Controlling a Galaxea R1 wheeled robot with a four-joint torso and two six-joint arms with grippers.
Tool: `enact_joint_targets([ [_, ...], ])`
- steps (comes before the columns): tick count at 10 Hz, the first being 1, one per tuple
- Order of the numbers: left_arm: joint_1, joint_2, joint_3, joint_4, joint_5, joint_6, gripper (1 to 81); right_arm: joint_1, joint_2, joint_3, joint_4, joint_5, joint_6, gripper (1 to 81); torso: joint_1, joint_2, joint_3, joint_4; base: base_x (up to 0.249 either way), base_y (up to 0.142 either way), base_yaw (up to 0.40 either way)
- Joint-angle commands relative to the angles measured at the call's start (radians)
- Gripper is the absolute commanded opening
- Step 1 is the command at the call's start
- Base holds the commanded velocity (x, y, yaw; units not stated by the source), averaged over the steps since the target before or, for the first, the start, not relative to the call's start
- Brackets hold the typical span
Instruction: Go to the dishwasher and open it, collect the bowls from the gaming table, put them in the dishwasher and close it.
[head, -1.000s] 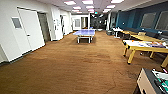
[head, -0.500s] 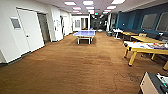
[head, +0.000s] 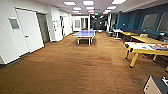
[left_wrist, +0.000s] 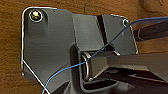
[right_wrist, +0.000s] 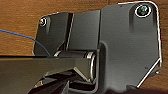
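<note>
The dishwasher and the bowls are out of view. In the head view I look down a long room with a brown floor (head: 75, 70). In both wrist views dark robot parts hang over the same brown floor (left_wrist: 10, 55) (right_wrist: 20, 17). A thin blue cable (left_wrist: 62, 71) crosses the left wrist view. I cannot make out either gripper's fingers.
A blue table-tennis table (head: 84, 34) stands far ahead in mid-room. A yellow-legged table (head: 147, 48) with a white top stands at the right, with desks (head: 140, 37) behind it along a blue wall. A white door (head: 30, 31) is at the left. A beige, dark-topped corner (head: 155, 87) shows near right.
</note>
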Motion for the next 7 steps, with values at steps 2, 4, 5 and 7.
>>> enact_joint_targets([
  [2,-0.038,-0.001,0.007,-0.003,0.056,-0.004,81.1,0.035,0.003,0.006,-0.003,-0.050,-0.003,81.1,0.000,0.000,0.000,0.000,0.176,0.000,0.000],
  [4,-0.038,0.002,0.007,-0.003,0.056,-0.004,81.1,0.035,0.003,0.006,-0.003,-0.050,-0.003,81.1,-0.001,0.000,0.000,0.000,0.189,0.000,0.000],
  [5,-0.038,0.002,0.007,-0.003,0.056,-0.004,81.1,0.035,0.003,0.004,-0.005,-0.050,-0.003,81.1,-0.001,0.000,0.000,0.000,0.189,0.000,0.000],
  [7,-0.038,0.004,0.007,-0.003,0.056,-0.004,81.1,0.038,0.003,0.004,-0.005,-0.050,-0.003,81.1,0.000,0.000,0.000,0.000,0.190,0.000,0.000],
])
